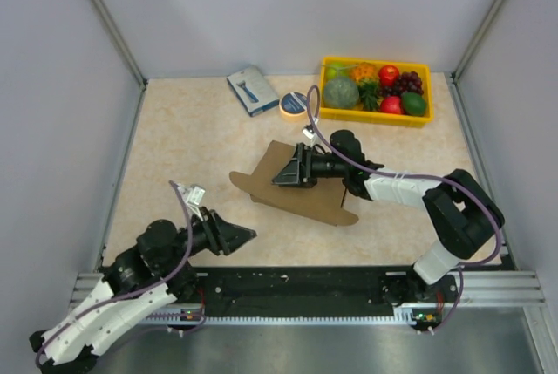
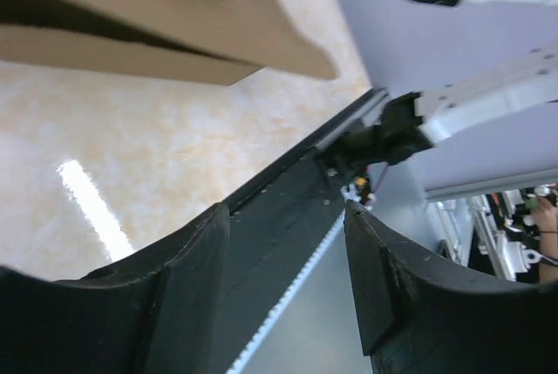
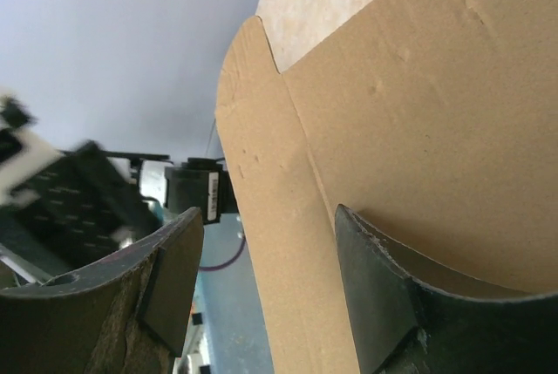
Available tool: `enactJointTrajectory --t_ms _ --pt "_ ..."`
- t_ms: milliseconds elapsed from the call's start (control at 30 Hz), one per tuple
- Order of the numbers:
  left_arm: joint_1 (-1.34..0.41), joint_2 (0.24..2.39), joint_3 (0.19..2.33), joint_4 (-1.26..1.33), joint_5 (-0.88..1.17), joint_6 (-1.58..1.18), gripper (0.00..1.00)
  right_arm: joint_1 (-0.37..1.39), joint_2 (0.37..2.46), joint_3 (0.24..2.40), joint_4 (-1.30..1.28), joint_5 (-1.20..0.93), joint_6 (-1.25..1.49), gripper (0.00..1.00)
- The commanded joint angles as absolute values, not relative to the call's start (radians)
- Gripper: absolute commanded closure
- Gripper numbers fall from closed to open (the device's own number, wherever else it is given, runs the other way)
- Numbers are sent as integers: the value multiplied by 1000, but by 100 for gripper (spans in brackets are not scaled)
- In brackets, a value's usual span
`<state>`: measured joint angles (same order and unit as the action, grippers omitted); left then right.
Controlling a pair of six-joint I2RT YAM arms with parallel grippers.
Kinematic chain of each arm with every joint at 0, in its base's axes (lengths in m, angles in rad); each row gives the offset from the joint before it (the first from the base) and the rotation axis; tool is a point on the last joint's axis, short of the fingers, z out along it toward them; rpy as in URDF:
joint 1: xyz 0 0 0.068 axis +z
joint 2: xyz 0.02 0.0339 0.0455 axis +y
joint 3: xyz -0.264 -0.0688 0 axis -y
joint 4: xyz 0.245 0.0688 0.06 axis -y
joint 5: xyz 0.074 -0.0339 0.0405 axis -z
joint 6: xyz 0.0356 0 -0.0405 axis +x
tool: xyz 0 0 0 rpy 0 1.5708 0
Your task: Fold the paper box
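No legible text in any view. Blue-grey packet (image 1: 253,89), upper centre of frame: print too small. White cable tag (image 1: 192,192), lower left: unreadable.

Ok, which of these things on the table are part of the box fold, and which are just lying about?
In the job: paper box; right gripper, fingers open at the box; left gripper, open, apart from it.
Lying about: blue-grey packet; small round disc; yellow fruit tray.
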<state>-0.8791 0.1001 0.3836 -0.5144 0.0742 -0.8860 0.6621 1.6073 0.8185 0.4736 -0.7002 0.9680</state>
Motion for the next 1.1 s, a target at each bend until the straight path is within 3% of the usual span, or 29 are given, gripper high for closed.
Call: enactJointTrajectory --t_ms 0,33,167,267,333,367,433,500,633,800,933,1067 --pt "-881 231 666 -569 143 -765 39 653 1579 819 313 -719 801 38" --pt "-881 435 736 -596 90 -720 39 655 1569 819 266 -709 789 38" --pt "-838 842 1050 -666 -17 -560 40 655 1496 767 250 -707 790 37" --pt "-532 1012 1045 -459 440 -483 43 653 1464 743 227 -690 790 37" --pt "-387 1115 1074 -471 512 -445 39 653 1440 752 204 -680 769 37" --pt "-339 1138 1092 -506 534 -405 26 652 1436 765 195 -673 765 37" --pt "-319 1167 1108 -525 467 -376 16 650 1430 785 164 -676 755 36" --pt "-256 1192 1060 -499 481 -365 14 641 1428 813 111 -680 733 36" --pt "-206 1308 1013 -451 793 -354 11 611 1398 808 100 -673 736 35" --pt "-207 1344 930 -393 767 -348 9 601 1393 792 130 -684 750 35" --pt "-229 1373 891 -298 830 -393 14 601 1407 775 173 -690 770 35" --pt "-250 1358 800 -127 894 -520 34 601 1414 756 213 -690 784 35"
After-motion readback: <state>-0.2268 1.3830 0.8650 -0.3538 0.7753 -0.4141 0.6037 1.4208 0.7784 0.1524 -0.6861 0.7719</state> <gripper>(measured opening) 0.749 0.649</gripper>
